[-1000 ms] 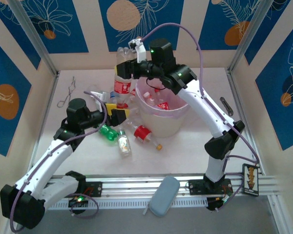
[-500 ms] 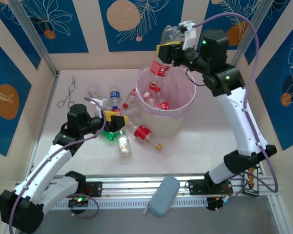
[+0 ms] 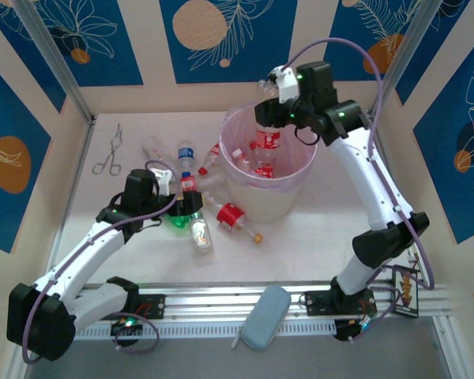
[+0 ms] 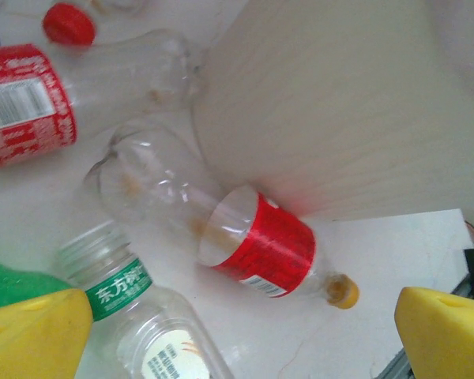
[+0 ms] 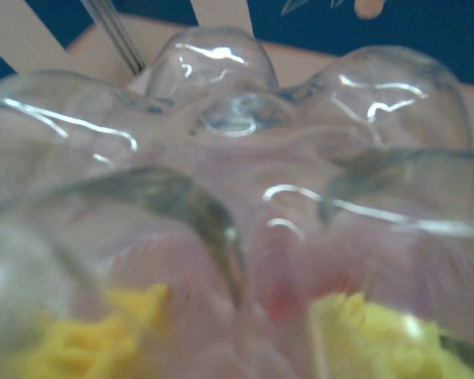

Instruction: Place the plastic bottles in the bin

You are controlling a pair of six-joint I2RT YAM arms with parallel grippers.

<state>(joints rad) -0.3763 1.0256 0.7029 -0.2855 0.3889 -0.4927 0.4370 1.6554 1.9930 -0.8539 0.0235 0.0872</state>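
The pinkish translucent bin (image 3: 272, 197) stands at mid table with several red-labelled bottles (image 3: 253, 162) inside. My right gripper (image 3: 270, 114) hangs over its far rim, shut on a clear red-labelled bottle (image 3: 267, 139) that dips into the bin's mouth; its clear base (image 5: 237, 142) sits between my yellow fingers (image 5: 379, 332). My left gripper (image 3: 186, 209) is open, low over a green bottle (image 3: 174, 222). Between its fingers (image 4: 31, 335) lie a clear green-banded bottle (image 4: 134, 332) and a red-labelled, yellow-capped bottle (image 4: 257, 237), beside the bin wall (image 4: 324, 103).
More bottles lie left of the bin: a blue-capped one (image 3: 186, 151), a clear one (image 3: 152, 146) and a red-capped one (image 3: 209, 162). Metal forceps (image 3: 108, 154) rest at far left. A grey-blue pouch (image 3: 265, 318) lies on the front rail.
My right gripper has come down and to the right with its bottle, lowering it into the bin's mouth. My left gripper has edged forward and down over the green bottle.
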